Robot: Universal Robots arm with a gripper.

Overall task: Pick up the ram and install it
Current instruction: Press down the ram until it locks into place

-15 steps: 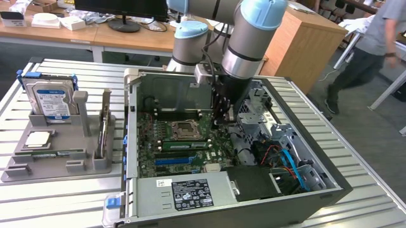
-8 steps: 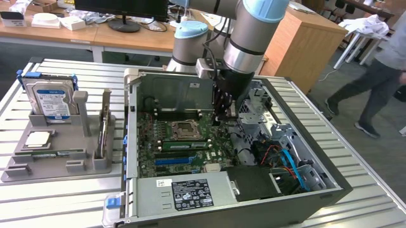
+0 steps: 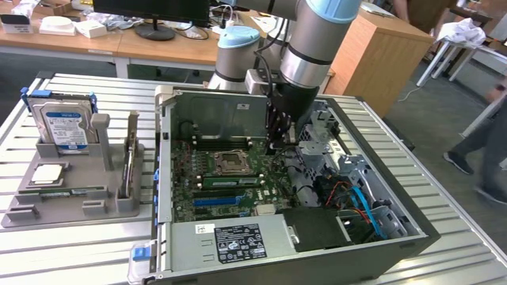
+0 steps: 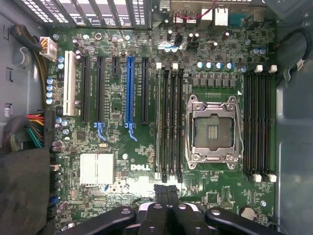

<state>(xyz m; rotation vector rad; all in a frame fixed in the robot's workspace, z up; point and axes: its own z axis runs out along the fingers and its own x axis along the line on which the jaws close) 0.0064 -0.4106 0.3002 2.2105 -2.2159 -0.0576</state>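
1. One ram stands on edge in a slot on the board, just beside the empty processor socket. It looks seated, so I judge it to be the stick being installed, though I can't be sure.
2. Its long side runs across the exterior view from left to right, along the memory slots.
3. My gripper hangs just past the end of those slots and in line with them, on the exterior view's right of that ram.
4. My fingers are pressed together, and I see nothing pinched between them.
5. A second ram stands on edge in the gray holder. It is well apart from me, outside the case and near the hard drive.
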